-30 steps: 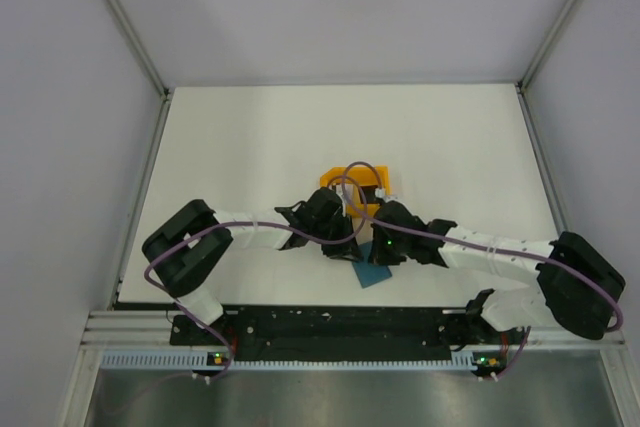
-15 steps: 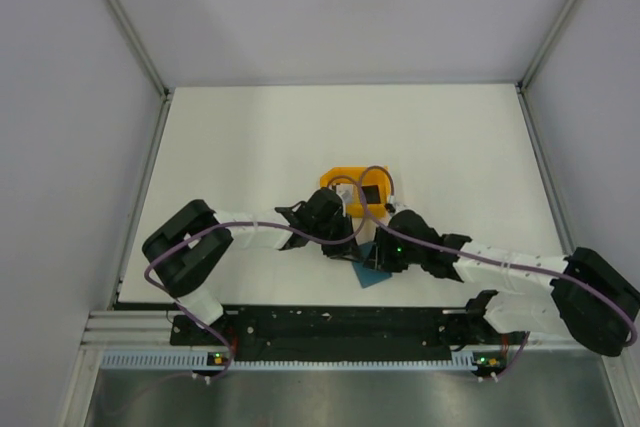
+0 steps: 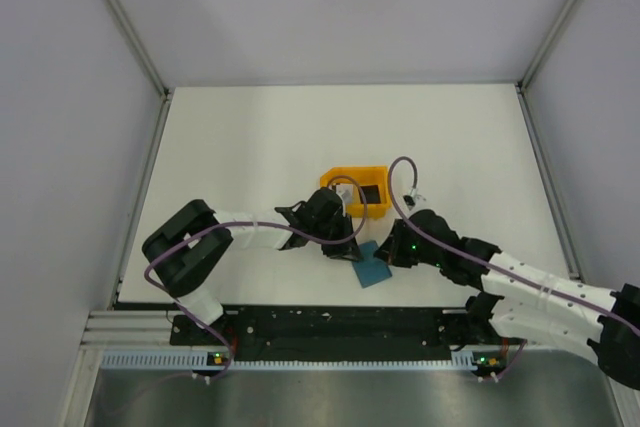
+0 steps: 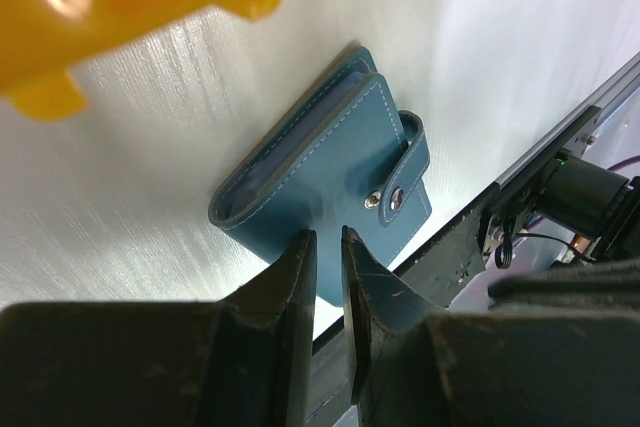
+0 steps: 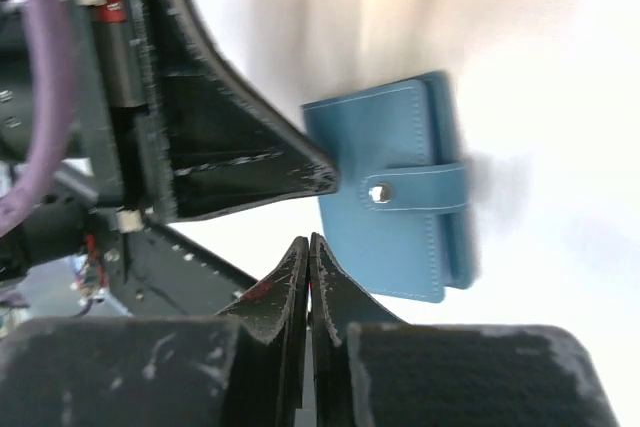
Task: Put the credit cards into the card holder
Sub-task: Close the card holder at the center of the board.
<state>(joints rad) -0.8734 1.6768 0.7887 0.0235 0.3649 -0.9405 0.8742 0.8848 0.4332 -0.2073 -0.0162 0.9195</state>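
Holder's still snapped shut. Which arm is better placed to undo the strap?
Right, probably. The left hand is busy pressing down on an edge of the card holder; the right hand is shut, empty, facing the strap.

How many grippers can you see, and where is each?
2. The left gripper has its tips at the teal card holder's edge, near the orange tray. The right gripper, shut and empty, sits just beside the holder.

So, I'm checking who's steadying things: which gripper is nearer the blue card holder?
Left. The left gripper touches the card holder at its edge; the right gripper, shut, hangs just beside it, apparently not touching.
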